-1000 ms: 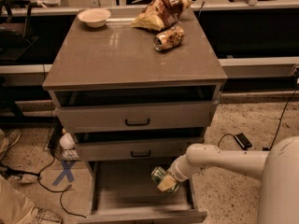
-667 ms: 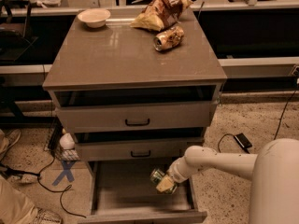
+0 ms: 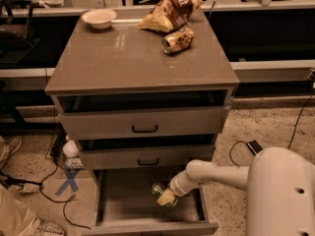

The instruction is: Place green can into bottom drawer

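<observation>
Your gripper (image 3: 166,196) is down in the open bottom drawer (image 3: 125,194), in its right half, clasped on the green can (image 3: 158,189). The can sits at the gripper's tip, on its left, over the drawer floor; floor contact cannot be told. On the cabinet top (image 3: 113,58): bowl (image 3: 99,17), chip bag (image 3: 170,11), and a second can (image 3: 177,39) lying on its side.
</observation>
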`<action>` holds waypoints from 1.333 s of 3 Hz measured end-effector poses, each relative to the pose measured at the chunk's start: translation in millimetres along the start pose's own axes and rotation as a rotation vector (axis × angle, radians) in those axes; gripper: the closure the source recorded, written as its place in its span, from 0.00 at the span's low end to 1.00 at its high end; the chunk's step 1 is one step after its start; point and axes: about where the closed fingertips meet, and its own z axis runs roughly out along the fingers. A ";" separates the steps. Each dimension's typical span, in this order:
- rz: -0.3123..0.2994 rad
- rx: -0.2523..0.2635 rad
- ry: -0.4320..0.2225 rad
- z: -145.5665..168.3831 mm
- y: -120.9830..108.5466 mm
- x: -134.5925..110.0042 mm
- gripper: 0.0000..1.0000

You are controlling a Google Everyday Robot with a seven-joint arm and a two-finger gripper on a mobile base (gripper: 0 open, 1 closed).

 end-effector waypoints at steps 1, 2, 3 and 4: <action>0.004 -0.002 -0.032 26.7 1.5 -7.7 1.00; 0.025 -0.012 -0.037 56.1 1.7 -13.0 1.00; 0.050 -0.038 -0.051 81.3 1.8 -16.3 1.00; 0.064 -0.066 -0.053 100.9 1.3 -21.4 0.82</action>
